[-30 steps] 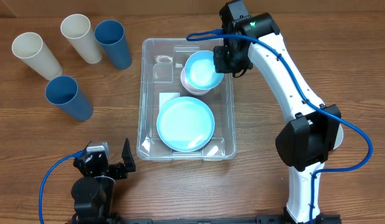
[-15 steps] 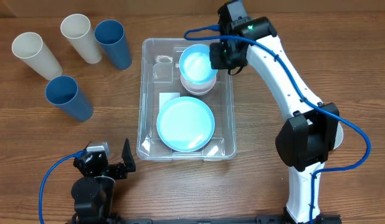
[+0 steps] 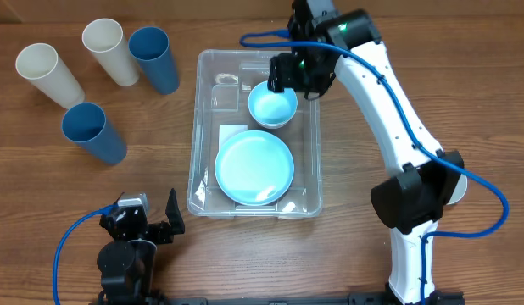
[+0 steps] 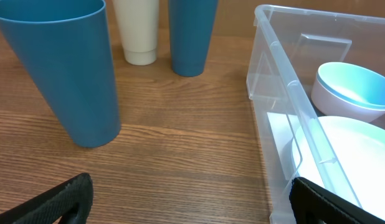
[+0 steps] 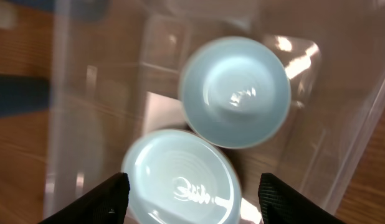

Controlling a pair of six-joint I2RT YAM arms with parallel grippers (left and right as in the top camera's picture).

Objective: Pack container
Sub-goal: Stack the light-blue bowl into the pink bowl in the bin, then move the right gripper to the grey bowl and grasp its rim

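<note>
**A:** Where does the container sit?

**B:** In the middle of the worktop, long axis running 12 to 6 o'clock. It is clear plastic, with a white label showing through its floor.

**A:** What is inside it?

**B:** A pale blue bowl at the 1 o'clock end and a pale blue plate toward 6 o'clock. They lie close together, and the plate covers part of the label. From the left wrist camera the bowl looks white on the outside.

**A:** And the right fingers?

**B:** They hover over the 12 o'clock end of the container, just by the bowl's rim. The right wrist camera looks straight down past them. The two tips stand wide apart at the frame's lower corners and grip nothing, with the bowl and plate below.

**A:** The left fingers?

**B:** Low at 7 o'clock from the container, near the worktop's front edge. They are also spread wide, with nothing between them.

**A:** Anything else out there?

**B:** Four cups stand at 10 o'clock from the container. Two are cream and two are blue. All four are outside the container.
</note>
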